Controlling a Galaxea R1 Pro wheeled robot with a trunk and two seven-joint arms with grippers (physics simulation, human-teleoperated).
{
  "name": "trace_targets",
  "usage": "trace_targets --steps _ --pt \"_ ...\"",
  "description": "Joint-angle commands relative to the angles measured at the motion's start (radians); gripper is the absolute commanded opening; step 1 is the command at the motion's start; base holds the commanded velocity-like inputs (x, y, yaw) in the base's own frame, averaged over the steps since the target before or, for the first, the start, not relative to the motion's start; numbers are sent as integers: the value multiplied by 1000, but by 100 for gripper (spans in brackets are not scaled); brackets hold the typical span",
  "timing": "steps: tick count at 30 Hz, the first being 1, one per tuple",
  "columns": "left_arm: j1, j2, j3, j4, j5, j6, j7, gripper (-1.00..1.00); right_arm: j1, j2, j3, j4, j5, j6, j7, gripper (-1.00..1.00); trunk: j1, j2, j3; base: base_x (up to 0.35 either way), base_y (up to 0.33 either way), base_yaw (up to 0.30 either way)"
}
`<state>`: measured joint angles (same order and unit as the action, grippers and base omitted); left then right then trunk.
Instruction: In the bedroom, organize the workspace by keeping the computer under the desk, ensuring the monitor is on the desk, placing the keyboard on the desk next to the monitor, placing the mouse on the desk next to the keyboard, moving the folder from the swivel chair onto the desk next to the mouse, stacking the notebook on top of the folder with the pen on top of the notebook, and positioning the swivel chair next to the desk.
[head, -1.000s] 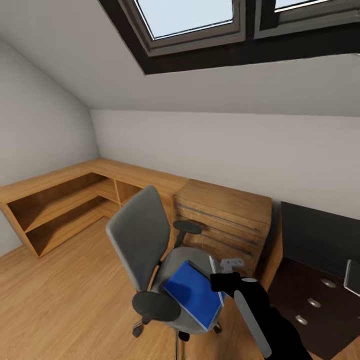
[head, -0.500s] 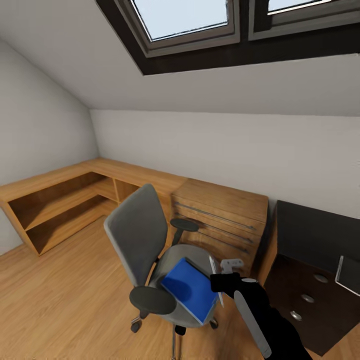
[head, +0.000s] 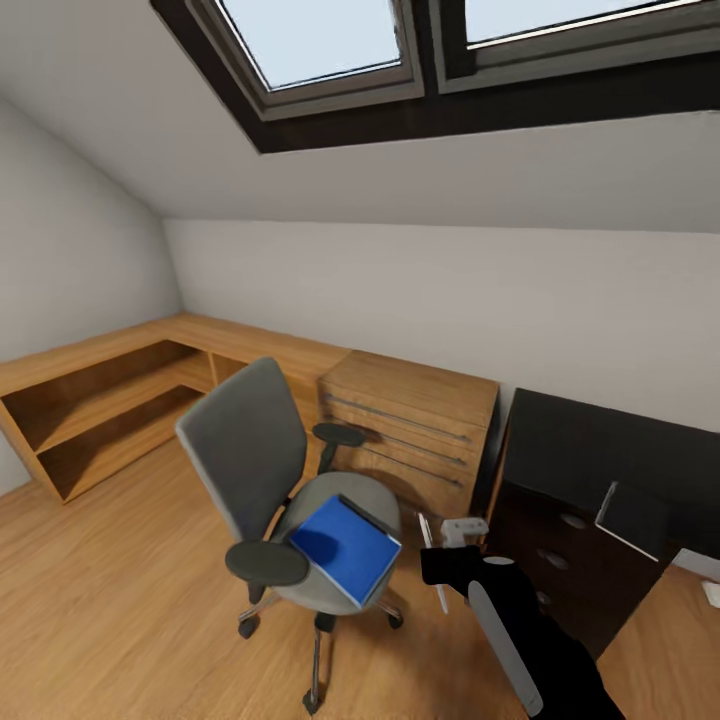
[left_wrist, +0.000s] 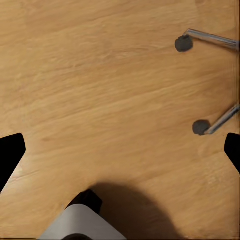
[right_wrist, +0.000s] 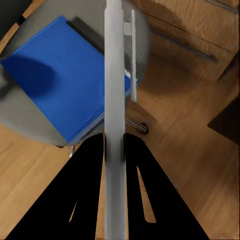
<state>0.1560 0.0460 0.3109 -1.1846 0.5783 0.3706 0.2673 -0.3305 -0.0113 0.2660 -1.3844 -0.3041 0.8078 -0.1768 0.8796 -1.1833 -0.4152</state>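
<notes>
Nearest the robot, the right tool (right_wrist: 114, 142) is clenched on the pen (right_wrist: 114, 75), a thin silvery-white rod that stands nearly upright in the head view (head: 432, 560) in front of the black forearm. Below the left arm, the left tool's two dark fingertips (left_wrist: 10, 155) sit wide apart, released, over bare wooden floor (left_wrist: 100, 95), with two chrome legs and castors (left_wrist: 201, 127) at the side. Just beyond the pen stands the swivel chair (head: 250, 450) on the plank floor, its grey seat carrying the blue folder (head: 343, 548), which lies flat with the dark notebook (head: 368, 517) partly under its far edge. Further right is the glossy black desk (head: 590, 450) with its drawers. Behind the chair run light wooden cabinets (head: 410, 425) and open shelves (head: 90, 410) along a white wall, under a sloped ceiling with skylights (head: 320, 40).
</notes>
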Motion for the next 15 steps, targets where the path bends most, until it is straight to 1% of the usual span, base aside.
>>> trace_targets --steps 1,6,7,8,11,14,15 --pt "0 0 -1 -3 11 4 7 100 -1 -1 3 -1 -12 2 -10 -100 0 -1 -1 -145 -166 -223" --pt "0 -3 -7 -3 11 4 7 100 -1 -1 2 -1 -12 2 -10 -100 0 -1 -1 -57 -65 -249" --pt "0 -4 -18 -3 11 4 7 100 -1 -1 2 -1 -12 2 -10 -100 0 -1 -1 -19 -22 -261" --pt "0 -4 -36 -3 11 4 8 100 -1 -1 2 -2 -12 2 -10 -100 0 -1 -1 -12 -14 -264" --pt "0 -3 -66 -2 11 4 9 100 -1 -1 2 -3 -12 3 -10 -100 -12 20 8 -8 -9 -267" --pt "0 -2 -111 5 7 4 12 100 -1 -1 3 -6 -12 3 -10 -100 -23 41 18 -3 -3 -251" --pt "0 -2 -119 10 4 4 12 100 -1 -1 3 -6 -12 4 -10 -100 -27 48 21 -1 -2 -173"
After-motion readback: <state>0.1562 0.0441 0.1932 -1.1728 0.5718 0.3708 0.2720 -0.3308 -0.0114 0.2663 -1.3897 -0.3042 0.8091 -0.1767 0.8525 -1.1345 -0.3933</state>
